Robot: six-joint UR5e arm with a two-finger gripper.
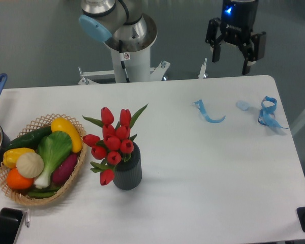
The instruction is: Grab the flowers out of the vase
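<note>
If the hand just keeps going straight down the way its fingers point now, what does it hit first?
Probably the bare white table near its far edge, or just past that edge; depth is unclear. The open hand points down, far to the right of the flowers and vase.

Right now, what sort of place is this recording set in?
Probably a robotics lab's tabletop test setup: an arm base bolted behind a white table, with props laid out, a vase of flowers and a wicker basket.
</note>
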